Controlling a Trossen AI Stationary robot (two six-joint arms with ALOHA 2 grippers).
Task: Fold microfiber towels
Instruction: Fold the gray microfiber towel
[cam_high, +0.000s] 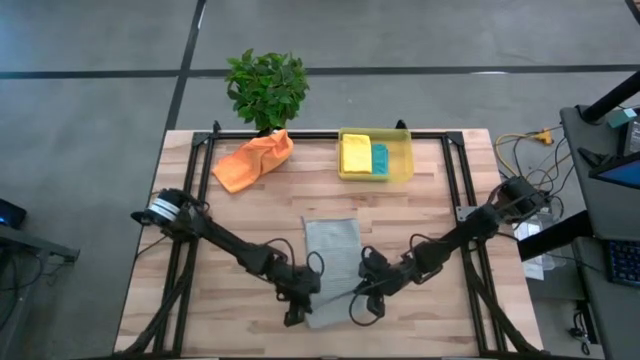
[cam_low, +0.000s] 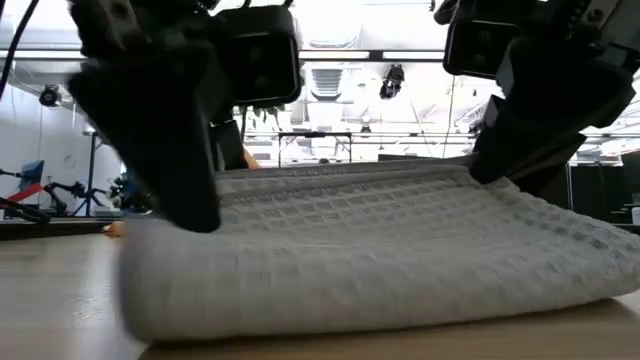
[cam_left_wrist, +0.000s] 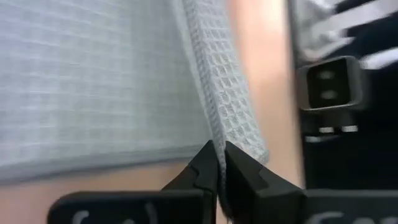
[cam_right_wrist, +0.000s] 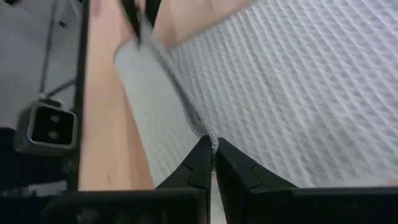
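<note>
A light grey waffle-weave towel (cam_high: 331, 262) lies on the wooden table's middle, toward the near edge. My left gripper (cam_high: 298, 304) is shut on its left side edge close to the near corner. My right gripper (cam_high: 361, 297) is shut on its right side edge close to the near corner. An orange towel (cam_high: 254, 160) lies crumpled at the far left. A yellow towel (cam_high: 356, 154) and a teal towel (cam_high: 380, 158) lie folded in a translucent yellow bin (cam_high: 404, 160). My left gripper pinches the grey towel's left edge (cam_left_wrist: 216, 144) between its two fingertips, slanting down from the table's left. One layer or several, I cannot tell. The edge rises a little at the fingers while the rest of the towel (cam_low: 360, 250) lies on the table. My right gripper pinches the grey towel's right edge (cam_right_wrist: 212, 143) between its two fingertips, slanting down from the table's right. One layer or several, I cannot tell. The cloth at the fingers is raised slightly; the towel's far part (cam_right_wrist: 292, 87) rests flat on the table.
A potted green plant (cam_high: 267, 88) stands at the far edge behind the orange towel. Black frame rails (cam_high: 452, 170) run along the table's sides. Bare wood lies between the grey towel and the bin.
</note>
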